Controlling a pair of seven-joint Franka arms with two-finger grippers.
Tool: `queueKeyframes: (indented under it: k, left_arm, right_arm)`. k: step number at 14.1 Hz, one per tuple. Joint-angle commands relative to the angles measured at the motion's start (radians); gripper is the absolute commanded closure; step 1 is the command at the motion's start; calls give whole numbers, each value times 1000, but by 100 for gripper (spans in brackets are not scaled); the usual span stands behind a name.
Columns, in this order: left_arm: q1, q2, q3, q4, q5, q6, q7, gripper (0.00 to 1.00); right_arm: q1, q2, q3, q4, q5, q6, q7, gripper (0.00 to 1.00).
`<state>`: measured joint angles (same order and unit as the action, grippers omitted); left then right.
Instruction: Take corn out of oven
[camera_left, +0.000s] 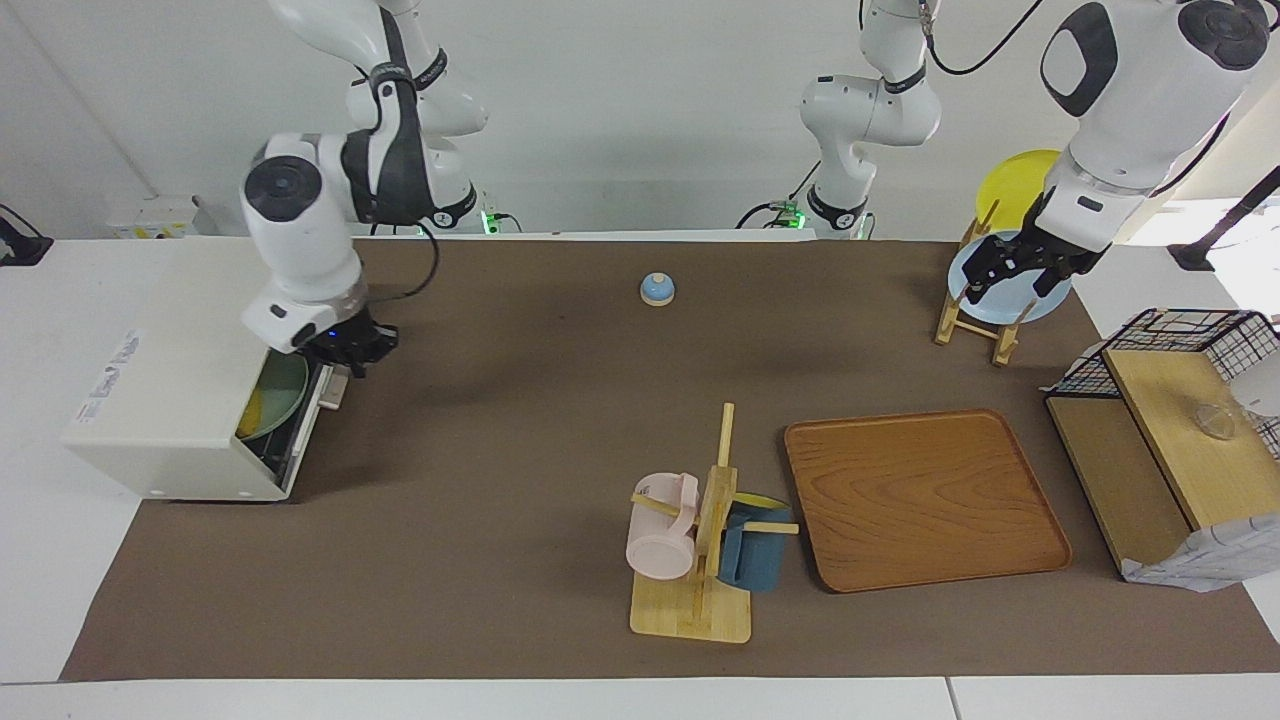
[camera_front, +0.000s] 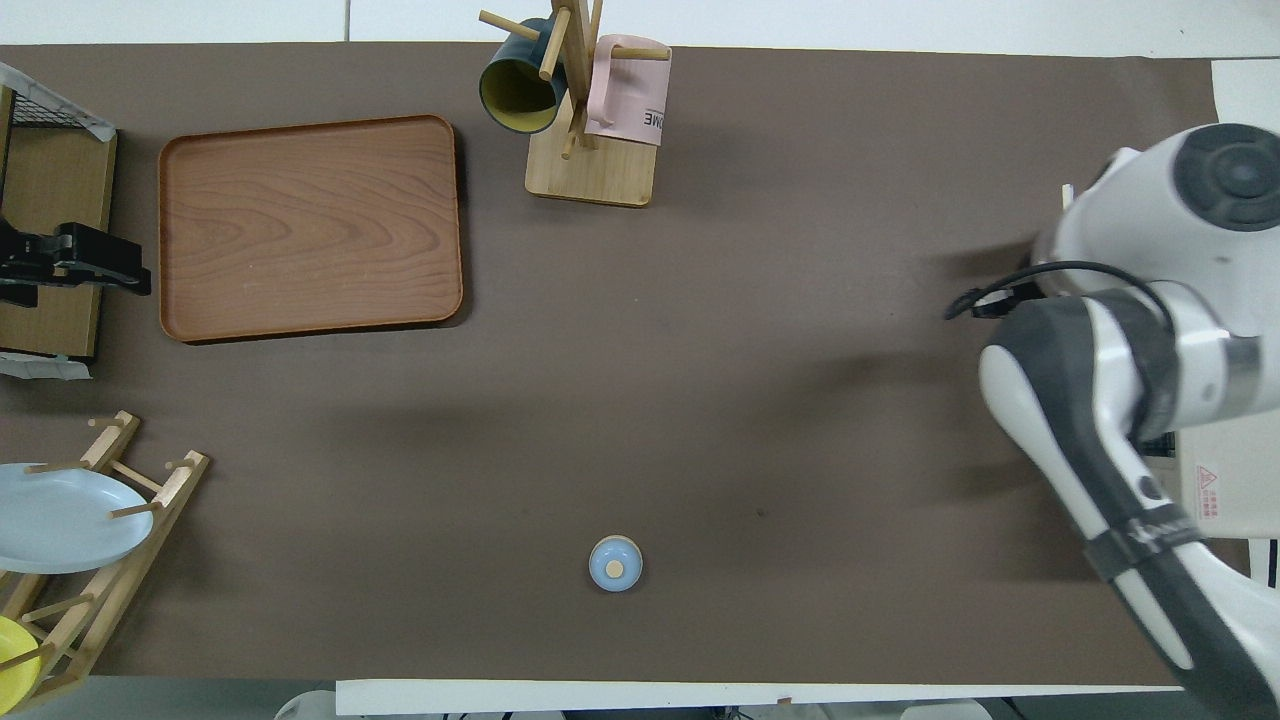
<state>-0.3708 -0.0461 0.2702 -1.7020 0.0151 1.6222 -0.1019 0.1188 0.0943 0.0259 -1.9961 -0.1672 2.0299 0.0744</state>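
Observation:
The cream-white oven stands at the right arm's end of the table. Its dark glass door is tilted partly open from the top. Through the gap I see a pale green plate and a strip of the yellow corn lying on it. My right gripper is at the door's top edge, right above the tan handle. In the overhead view the right arm hides the gripper and most of the oven. My left gripper waits open and empty in the air near the wooden box.
A small blue bell sits mid-table near the robots. A wooden tray and a mug tree with a pink and a blue mug stand farther out. The plate rack, a black wire basket and a wooden box are at the left arm's end.

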Motion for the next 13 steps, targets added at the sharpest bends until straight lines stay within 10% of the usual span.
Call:
queueKeyframes:
  k: [1, 4, 13]
  left_arm:
    - [9, -12, -3, -5, -9, -4, 5, 0]
    - [9, -12, -3, -5, -9, -4, 5, 0]
    - [9, -12, -3, -5, -9, -4, 5, 0]
  right_arm:
    - [25, 42, 0, 69, 2, -20, 58, 78]
    - [-20, 45, -4, 112, 31, -125, 47, 45]
    - [-130, -31, -4, -59, 38, -40, -37, 45]
